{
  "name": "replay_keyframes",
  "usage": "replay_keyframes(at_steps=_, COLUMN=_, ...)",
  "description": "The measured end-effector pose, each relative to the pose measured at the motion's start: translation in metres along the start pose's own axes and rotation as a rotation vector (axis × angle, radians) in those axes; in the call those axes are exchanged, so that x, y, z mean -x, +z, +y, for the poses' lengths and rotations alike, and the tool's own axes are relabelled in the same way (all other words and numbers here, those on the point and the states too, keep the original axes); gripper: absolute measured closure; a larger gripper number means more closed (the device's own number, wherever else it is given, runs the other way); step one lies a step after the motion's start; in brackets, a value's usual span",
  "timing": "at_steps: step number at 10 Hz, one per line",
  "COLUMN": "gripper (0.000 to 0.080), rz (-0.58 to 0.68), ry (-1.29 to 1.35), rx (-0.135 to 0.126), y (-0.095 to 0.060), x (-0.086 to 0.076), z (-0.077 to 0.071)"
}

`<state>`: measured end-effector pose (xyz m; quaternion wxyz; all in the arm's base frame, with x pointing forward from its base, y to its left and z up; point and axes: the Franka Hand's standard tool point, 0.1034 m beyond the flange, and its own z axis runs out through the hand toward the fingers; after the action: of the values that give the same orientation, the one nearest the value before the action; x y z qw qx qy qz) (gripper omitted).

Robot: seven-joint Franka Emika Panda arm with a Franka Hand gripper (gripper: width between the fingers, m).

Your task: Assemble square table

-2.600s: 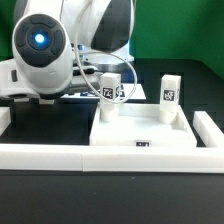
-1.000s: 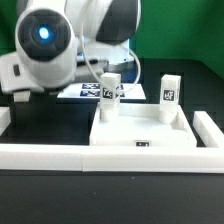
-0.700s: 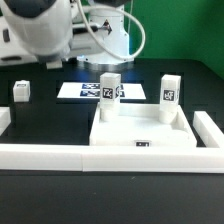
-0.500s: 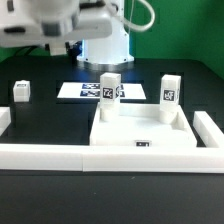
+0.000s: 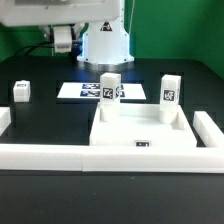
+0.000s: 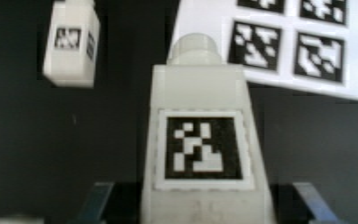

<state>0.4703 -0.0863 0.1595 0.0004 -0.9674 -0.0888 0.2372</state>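
Lifting well up since a second ago: then looming low over the desk at the exterior view's left, now reaching only into the top of that view as the white arm, and so uncovering the loose leg and the marker board. Clamping the gripper on the gripped leg, with jaws drawn partway in and dark fingers lying against its two flat sides. Showing that leg as a smooth white plastic block with a rounded tip and a black-and-white square tag. Leaving the loose leg alone on the matte black desk, near the edge at the exterior view's left, with bare surface all around. Keeping the tabletop, a white square tray with a low rim, toward the desk's near edge, just behind the border rail; not telling whether touching. Seeing one standing leg and the other standing leg upright at the tabletop's two far corners, tags facing the camera. Leaving the two near corners bare. Fencing the near edge with the long, low rail, turning back at both ends, and leaving a broad black strip open between the loose leg and the tabletop.
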Motion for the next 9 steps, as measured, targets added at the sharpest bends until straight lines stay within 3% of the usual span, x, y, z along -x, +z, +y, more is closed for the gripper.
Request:
replay_keyframes(at_steps=2, gripper=0.0509, rz=0.132, ry=0.076, rx=0.045, y=-0.066, x=-0.022, z=-0.037)
replay_keyframes(at_steps=3, gripper=0.0509, rz=0.2, ry=0.093, rx=0.057, y=-0.081, x=-0.03, z=-0.046)
replay_keyframes(at_steps=9, gripper=0.0509, rz=0.648, ry=0.064, rx=0.106, y=-0.084, x=-0.042, z=-0.042)
